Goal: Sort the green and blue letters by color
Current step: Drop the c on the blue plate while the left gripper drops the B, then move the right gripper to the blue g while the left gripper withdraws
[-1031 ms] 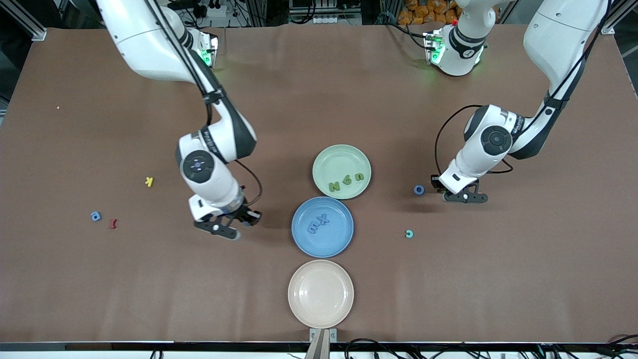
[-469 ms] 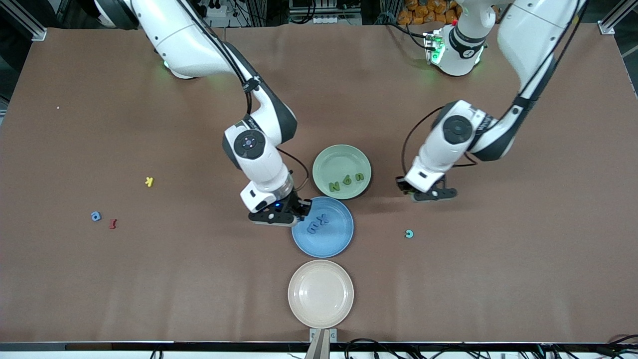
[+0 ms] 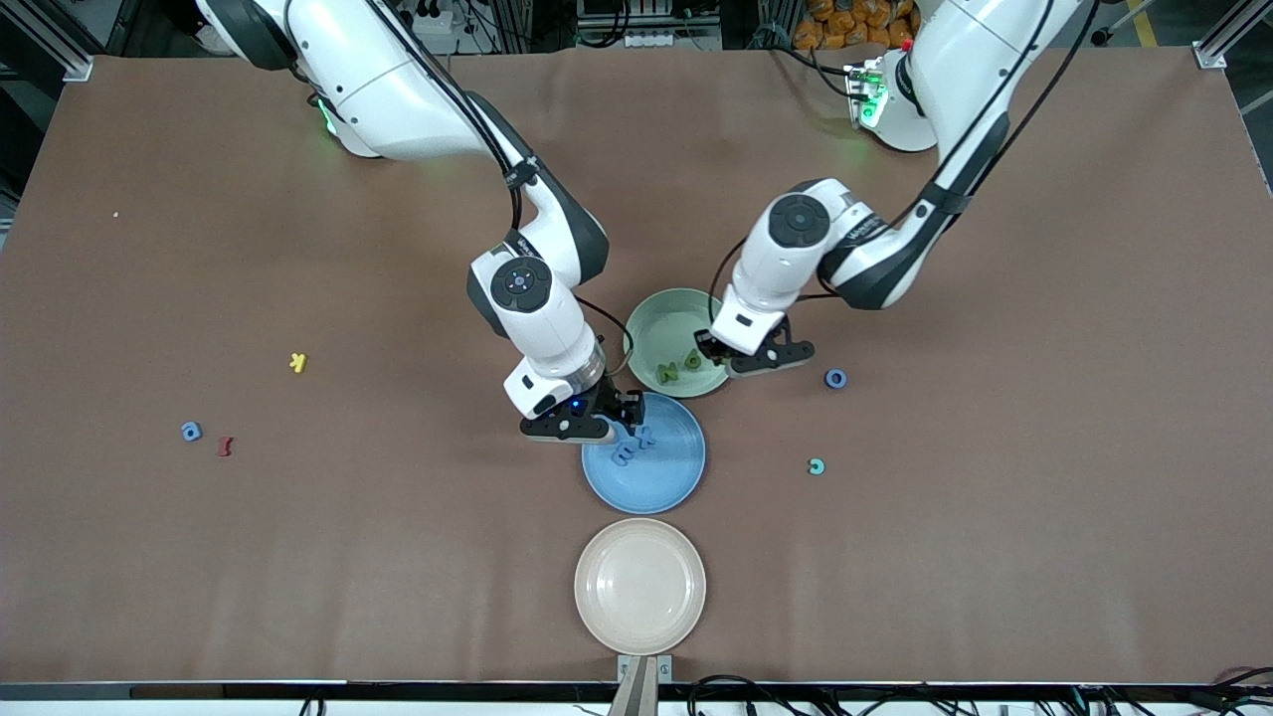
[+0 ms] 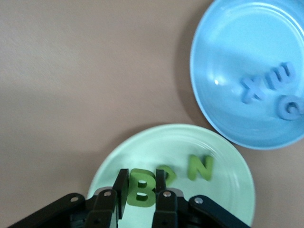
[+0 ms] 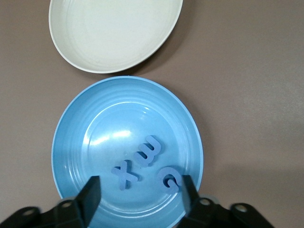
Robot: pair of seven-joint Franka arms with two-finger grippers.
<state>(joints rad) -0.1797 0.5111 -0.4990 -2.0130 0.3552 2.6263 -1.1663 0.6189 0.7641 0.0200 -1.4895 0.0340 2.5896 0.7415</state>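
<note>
Three blue letters in blue plate, right jaws apart; left jaws grip green letter.

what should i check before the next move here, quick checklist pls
1. Left pincer shut on the olive green toy letter B: ok.
2. Left pincer over the pale green round plate, where the olive green letter N lies: ok.
3. Right pincer open above the mid-blue round plate: ok.
4. Just-dropped mid-blue curled letter in the blue plate beside the mid-blue letter X: ok.
5. All blue letters sorted: not ok; a mid-blue ring letter and a small blue letter lie on the brown table.
</note>
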